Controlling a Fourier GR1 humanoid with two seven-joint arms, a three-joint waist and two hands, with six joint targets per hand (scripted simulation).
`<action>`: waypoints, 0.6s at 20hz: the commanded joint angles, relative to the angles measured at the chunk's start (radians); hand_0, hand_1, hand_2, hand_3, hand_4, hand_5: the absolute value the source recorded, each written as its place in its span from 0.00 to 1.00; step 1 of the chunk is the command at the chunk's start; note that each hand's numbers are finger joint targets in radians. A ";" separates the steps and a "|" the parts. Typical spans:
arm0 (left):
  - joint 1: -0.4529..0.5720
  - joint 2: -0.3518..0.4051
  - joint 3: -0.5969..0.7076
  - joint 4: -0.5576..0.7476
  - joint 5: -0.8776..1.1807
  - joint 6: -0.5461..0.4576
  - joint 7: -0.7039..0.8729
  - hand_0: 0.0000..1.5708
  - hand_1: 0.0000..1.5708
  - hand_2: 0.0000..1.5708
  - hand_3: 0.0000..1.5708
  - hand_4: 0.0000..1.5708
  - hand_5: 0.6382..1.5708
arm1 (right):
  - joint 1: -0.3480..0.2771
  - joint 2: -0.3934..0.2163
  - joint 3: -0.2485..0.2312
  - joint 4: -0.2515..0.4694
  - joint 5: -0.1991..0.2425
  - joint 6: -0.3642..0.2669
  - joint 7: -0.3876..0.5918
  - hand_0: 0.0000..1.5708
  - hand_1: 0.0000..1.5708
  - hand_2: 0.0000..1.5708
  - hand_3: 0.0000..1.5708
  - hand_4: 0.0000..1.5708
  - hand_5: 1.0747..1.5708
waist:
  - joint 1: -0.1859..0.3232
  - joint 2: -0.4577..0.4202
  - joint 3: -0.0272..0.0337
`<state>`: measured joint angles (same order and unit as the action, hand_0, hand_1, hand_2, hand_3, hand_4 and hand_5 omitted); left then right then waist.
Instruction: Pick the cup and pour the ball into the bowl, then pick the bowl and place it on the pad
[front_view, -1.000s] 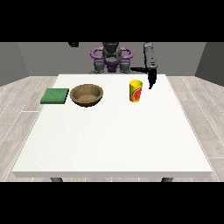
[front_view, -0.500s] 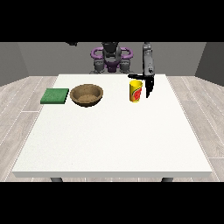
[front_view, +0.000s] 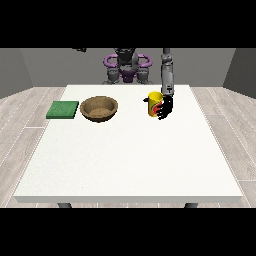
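Note:
The yellow cup (front_view: 154, 103) with a red mark stands upright on the white table (front_view: 130, 160), right of centre near the far edge. The hand at the view's right (front_view: 165, 107) hangs from its grey forearm and sits against the cup's right side, overlapping it. No ball shows from this angle. The brown bowl (front_view: 99, 108) sits left of the cup, and the green pad (front_view: 63, 109) lies flat left of the bowl. A small dark shape (front_view: 79, 49) at the top, left of the robot, seems to be the other hand.
The robot's torso (front_view: 127, 66) with purple shoulders stands behind the far edge. Cup, bowl and pad form a row along the far part of the table. The table's left edge lies right beside the pad.
The hand at the view's right came down from behind the cup and moved in against its right side. Cup, bowl and pad have stayed put.

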<state>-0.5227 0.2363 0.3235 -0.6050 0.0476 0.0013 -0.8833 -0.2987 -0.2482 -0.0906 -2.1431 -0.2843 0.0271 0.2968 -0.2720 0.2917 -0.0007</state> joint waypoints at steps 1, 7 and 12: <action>0.069 0.014 -0.010 0.033 -0.079 0.151 -0.126 0.84 0.84 1.00 1.00 0.64 0.92 | 0.030 -0.023 -0.027 -0.049 -0.052 0.029 0.027 0.00 0.00 0.00 0.00 0.00 0.98 | -0.039 0.010 -0.0001; -0.003 0.013 -0.034 0.087 -0.119 0.221 -0.086 0.84 0.84 1.00 1.00 0.68 0.90 | 0.018 -0.071 -0.139 -0.018 -0.156 0.055 0.068 0.00 0.00 0.00 0.00 0.08 0.98 | -0.029 -0.021 0.0003; -0.003 -0.055 -0.175 0.014 -0.252 0.345 0.078 0.86 0.86 1.00 1.00 0.71 0.92 | 0.071 -0.071 -0.181 0.183 -0.143 0.102 0.009 0.00 0.00 0.00 0.00 0.11 0.97 | 0.071 -0.203 0.0026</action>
<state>-0.5429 0.2338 0.2378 -0.5671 -0.1169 0.2569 -0.8814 -0.2604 -0.3093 -0.2262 -2.0744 -0.4120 0.0945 0.3340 -0.2540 0.1913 0.0016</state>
